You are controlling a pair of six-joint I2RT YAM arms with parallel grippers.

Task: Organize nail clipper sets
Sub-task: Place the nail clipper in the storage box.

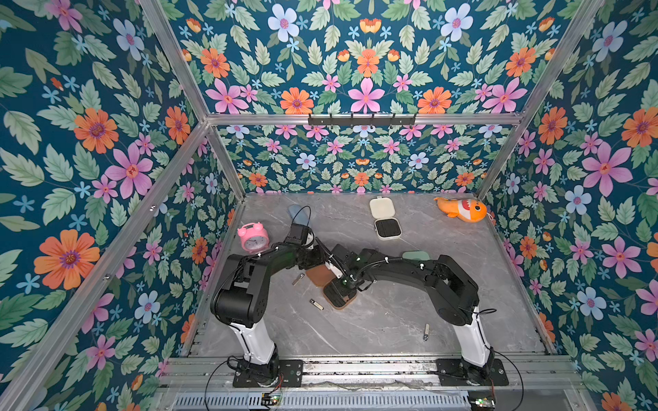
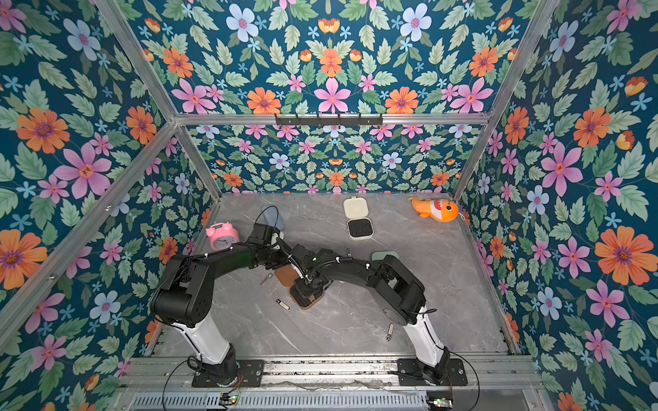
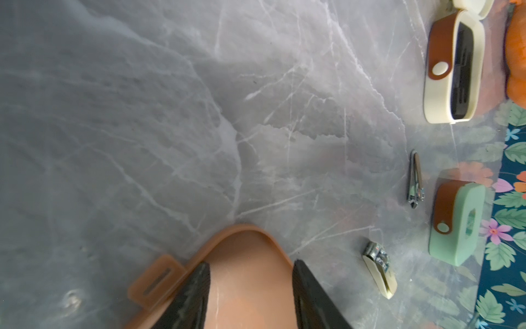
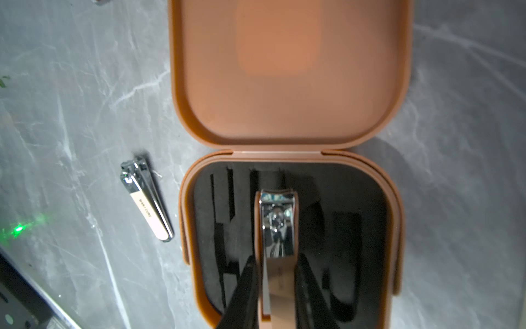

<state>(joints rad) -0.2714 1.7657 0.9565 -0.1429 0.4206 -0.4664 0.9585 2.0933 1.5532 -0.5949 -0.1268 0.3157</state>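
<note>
Left arm [image 1: 245, 284] and right arm [image 1: 438, 277] arch inward, wrists nearly meeting.
Left gripper [image 3: 250, 265] parted (tilted downward); right gripper [image 4: 276, 257] clamped on a clipper [image 4: 277, 222].

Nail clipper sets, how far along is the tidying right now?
Done: the brown case and cream case lie open, but no clipper looks seated yet. In hand: the right gripper holds a clipper above the brown case's black insert, while the left gripper sits over its lid. Left: seat it and collect the loose clippers. The mint case is shut.
</note>
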